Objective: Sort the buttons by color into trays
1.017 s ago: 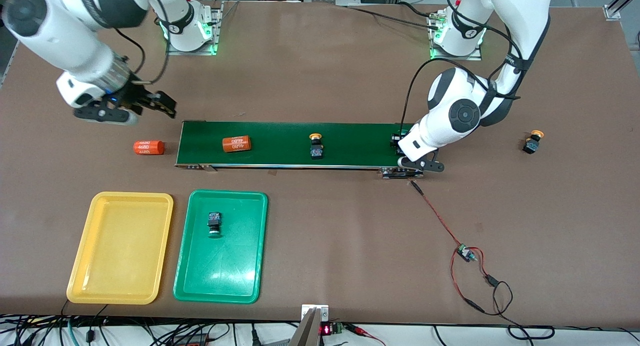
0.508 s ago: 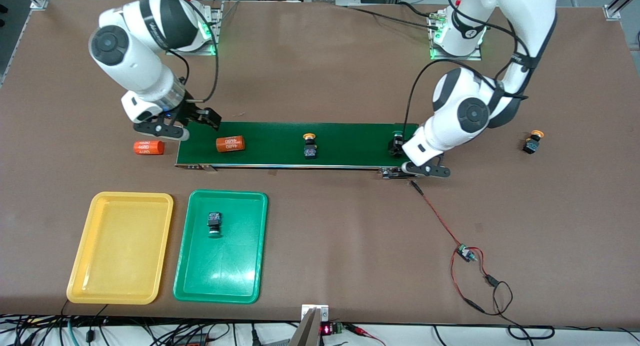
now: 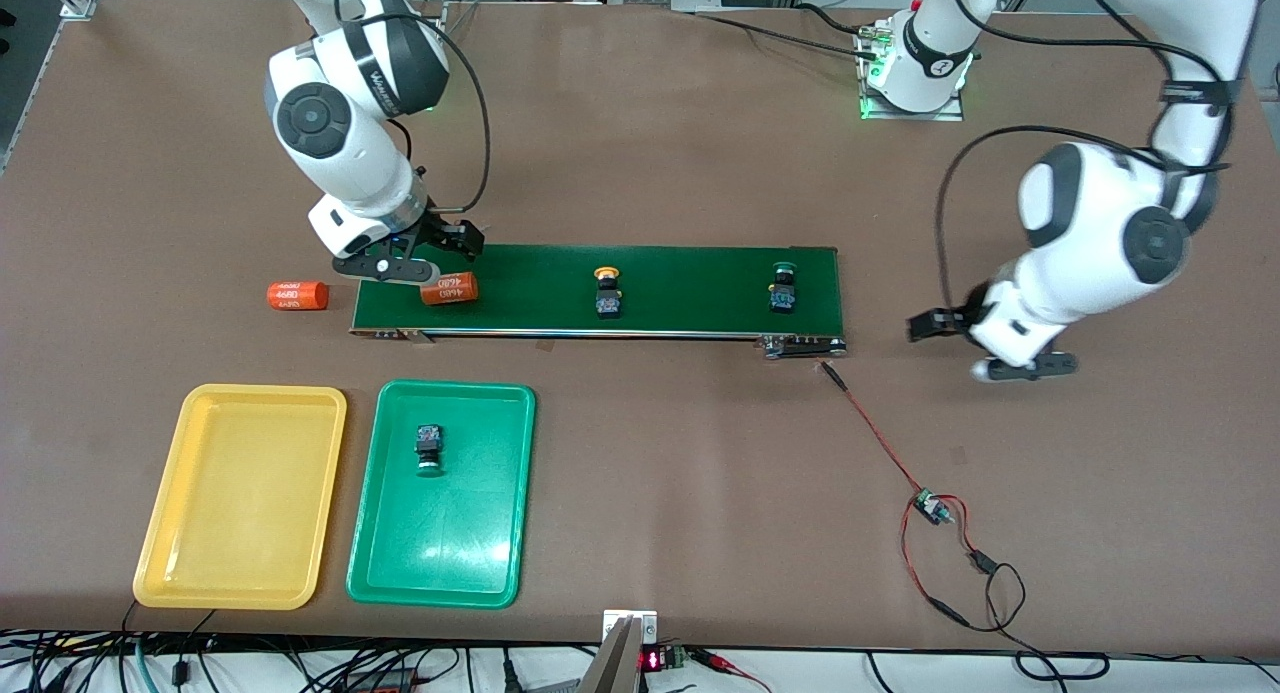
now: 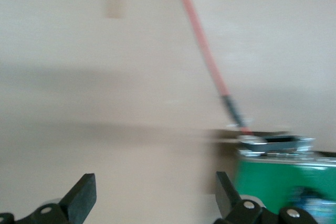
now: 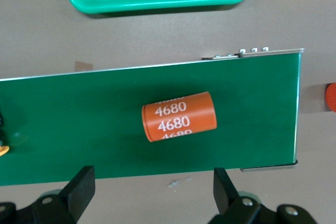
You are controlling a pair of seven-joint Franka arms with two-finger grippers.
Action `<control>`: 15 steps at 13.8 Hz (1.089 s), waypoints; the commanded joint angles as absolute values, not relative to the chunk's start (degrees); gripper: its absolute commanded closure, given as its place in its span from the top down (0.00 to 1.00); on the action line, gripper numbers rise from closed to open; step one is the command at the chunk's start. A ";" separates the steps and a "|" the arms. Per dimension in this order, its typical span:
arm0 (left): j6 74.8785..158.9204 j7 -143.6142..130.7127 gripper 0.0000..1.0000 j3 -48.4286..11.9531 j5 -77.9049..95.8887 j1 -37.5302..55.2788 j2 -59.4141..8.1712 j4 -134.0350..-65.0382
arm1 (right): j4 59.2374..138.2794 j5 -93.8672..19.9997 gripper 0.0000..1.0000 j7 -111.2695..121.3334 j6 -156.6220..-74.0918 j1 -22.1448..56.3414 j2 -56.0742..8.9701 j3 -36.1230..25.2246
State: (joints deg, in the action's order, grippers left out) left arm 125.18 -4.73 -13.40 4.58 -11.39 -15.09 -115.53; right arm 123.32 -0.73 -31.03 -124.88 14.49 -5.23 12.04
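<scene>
A green-capped button (image 3: 782, 286) now stands free on the conveyor belt (image 3: 690, 273) near the left arm's end, where half a second ago the left tool covered it. A yellow-capped button (image 3: 606, 293) sits mid-belt, a little closer to the right arm's end than before, and the orange cylinder (image 3: 449, 289) printed 4680 has likewise shifted along the belt. A second green-capped button (image 3: 429, 447) lies unmoved in the green tray (image 3: 400, 563), which sits beside the yellow tray (image 3: 165, 573), both nearer the front camera than the belt. The yellow-capped button seen earlier on the bare worktop (image 3: 650, 453) toward the left arm's end is now hidden by that arm. The left tool (image 3: 985, 348) has pulled off the belt and hangs over bare worktop past the belt's end, its fingers (image 4: 84, 198) spread wide with nothing between them. The right tool (image 3: 425, 258) has come over the belt's other end, directly above the cylinder, jaws apart and empty. A second orange cylinder (image 3: 298, 295) lies on the worktop just off that end.
</scene>
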 commanded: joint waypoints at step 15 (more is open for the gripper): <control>125.16 33.98 1.00 -14.06 -11.16 -32.60 -21.00 -120.23 | 123.40 1.23 1.00 -36.83 -132.35 21.35 -9.75 11.69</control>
State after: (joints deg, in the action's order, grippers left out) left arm 124.25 29.09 -13.36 -9.73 -31.46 -20.13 -120.28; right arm 123.34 0.53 -34.55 -130.06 19.91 -8.71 12.04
